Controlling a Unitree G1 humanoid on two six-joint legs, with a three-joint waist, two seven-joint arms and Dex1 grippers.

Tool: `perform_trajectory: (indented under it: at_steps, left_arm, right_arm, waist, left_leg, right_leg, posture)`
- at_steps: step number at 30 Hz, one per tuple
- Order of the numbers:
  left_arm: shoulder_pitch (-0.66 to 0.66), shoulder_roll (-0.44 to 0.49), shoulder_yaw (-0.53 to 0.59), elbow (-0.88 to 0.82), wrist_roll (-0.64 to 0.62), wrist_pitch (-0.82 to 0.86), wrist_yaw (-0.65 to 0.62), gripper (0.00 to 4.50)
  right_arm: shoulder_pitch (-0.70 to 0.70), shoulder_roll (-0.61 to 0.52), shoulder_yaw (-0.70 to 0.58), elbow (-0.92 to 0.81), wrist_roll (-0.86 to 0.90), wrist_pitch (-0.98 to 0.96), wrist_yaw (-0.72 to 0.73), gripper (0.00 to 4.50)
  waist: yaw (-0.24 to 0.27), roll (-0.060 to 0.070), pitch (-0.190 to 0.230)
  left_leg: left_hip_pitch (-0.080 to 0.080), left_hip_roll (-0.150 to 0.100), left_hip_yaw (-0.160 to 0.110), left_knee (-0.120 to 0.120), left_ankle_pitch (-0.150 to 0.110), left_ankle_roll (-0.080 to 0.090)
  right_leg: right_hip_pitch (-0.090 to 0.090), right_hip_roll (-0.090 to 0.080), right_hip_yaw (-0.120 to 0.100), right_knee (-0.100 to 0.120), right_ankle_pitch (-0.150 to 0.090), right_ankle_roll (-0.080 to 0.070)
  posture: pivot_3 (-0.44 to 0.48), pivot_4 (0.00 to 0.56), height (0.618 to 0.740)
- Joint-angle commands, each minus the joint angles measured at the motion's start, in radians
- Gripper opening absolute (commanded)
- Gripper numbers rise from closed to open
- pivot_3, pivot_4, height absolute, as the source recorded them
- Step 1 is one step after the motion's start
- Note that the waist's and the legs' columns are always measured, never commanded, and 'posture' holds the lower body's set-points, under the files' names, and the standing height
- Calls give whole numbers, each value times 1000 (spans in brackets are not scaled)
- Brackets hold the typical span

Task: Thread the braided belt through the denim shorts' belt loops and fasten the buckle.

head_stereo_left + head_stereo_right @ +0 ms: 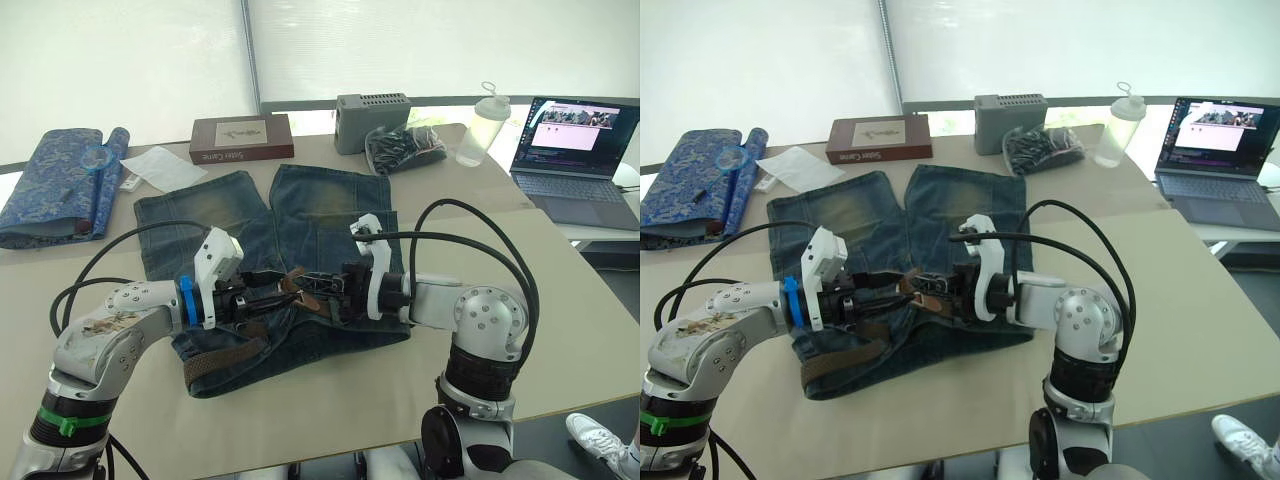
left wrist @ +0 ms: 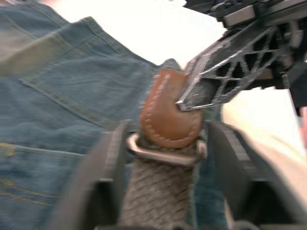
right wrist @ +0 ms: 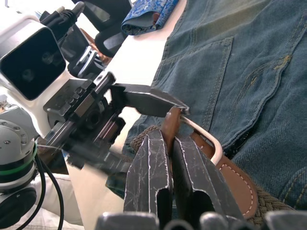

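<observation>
denim shorts point(image 1: 300, 225) flat on worktop point(image 1: 560, 300) | braided belt point(image 1: 225, 358) along waistband | my right gripper point(image 3: 169, 143) pinches belt's brown leather end by buckle point(image 2: 163, 154) | my left gripper point(image 2: 163, 143) wide, straddling belt

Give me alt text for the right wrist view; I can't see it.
The right end effector is shut on the belt's brown leather end beside the silver buckle, with the left end effector open around the belt. The denim shorts lie flat beyond.
</observation>
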Motion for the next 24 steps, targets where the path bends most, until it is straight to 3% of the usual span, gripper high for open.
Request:
perform_trajectory:
  at_steps: [1,8,16,20,21,24]
  left_arm:
    - [4,1,-24,4,52,-63,-11,934]
    - [22,14,-55,46,93,-104,-60,888]
    - [121,33,-100,122,193,-203,-86,869]
    - [134,14,-44,102,88,-163,-102,869]
    - [125,-4,-12,104,50,-138,-80,1924]
    - [101,-17,31,112,47,-128,-31,3170]
  right_arm:
    - [-1,10,6,-51,40,-5,9,0]
    - [-4,10,-1,-54,59,-14,23,0]
    - [-44,37,-103,-38,83,-24,15,0]
    - [-39,21,-96,-37,86,-28,8,0]
    - [-33,14,-88,-39,85,-30,6,0]
    - [-17,12,-78,-42,89,-24,-1,0]
  waist:
    - [3,0,0]
    - [6,0,0]
    - [6,0,0]
    - [5,0,0]
    - [5,0,0]
    - [6,0,0]
  left_leg:
    - [0,0,0,0,0,0]
    - [0,0,0,0,0,0]
    - [0,0,0,0,0,0]
    - [0,0,0,0,0,0]
    - [0,1,0,0,0,0]
    - [0,0,0,0,0,0]
  right_leg:
    - [0,0,0,0,0,0]
    - [0,0,0,0,0,0]
    - [0,0,0,0,0,0]
    - [-1,0,0,0,0,0]
    - [-1,0,1,0,0,0]
    - [0,0,1,0,0,0]
  posture:
    - [0,150,740]
    - [0,150,740]
    - [0,150,740]
    - [0,150,740]
    - [0,150,740]
    - [0,150,740]
